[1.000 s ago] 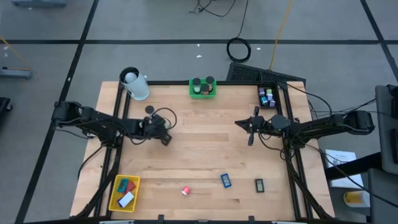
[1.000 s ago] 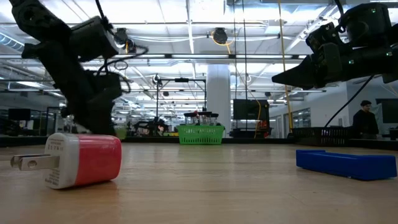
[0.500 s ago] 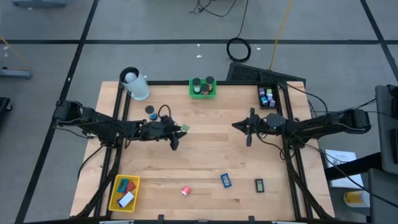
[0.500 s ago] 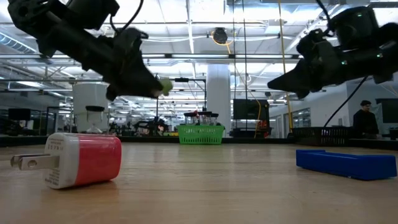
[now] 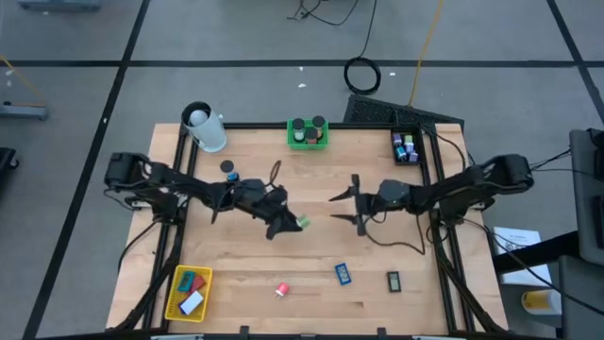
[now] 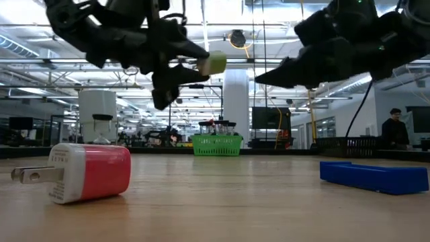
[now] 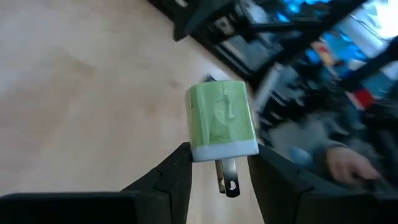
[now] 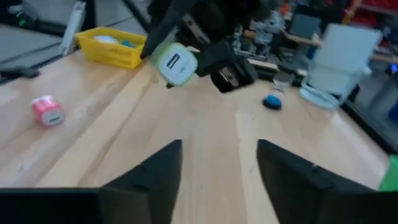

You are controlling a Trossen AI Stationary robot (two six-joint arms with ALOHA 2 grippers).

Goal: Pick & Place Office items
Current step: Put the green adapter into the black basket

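From above, the left gripper (image 5: 289, 224) is over the middle of the pale wooden table (image 5: 311, 189), closed on a small green and white plug-in charger block (image 5: 301, 224) that juts from its tip. The right gripper (image 5: 347, 206) faces it from just beside, its two fingers spread apart and holding nothing. Nearer the front edge than both grippers lie a red and white charger block (image 5: 281, 290), a flat blue block (image 5: 343, 274) and a dark flat piece (image 5: 394, 280). A yellow mesh basket (image 5: 176, 293) is at the front corner on the left arm's side; a green mesh basket (image 5: 307, 142) is at the far edge.

At table height, the left gripper (image 6: 195, 65) holds the green charger well above the wood, with the right gripper (image 6: 269, 75) level with it and apart.

The left wrist view shows the green block pinched between both fingers (image 7: 174, 177), metal prongs pointing back toward the wrist.

The right wrist view shows spread fingers (image 8: 158, 171), the green block straight ahead, untouched.
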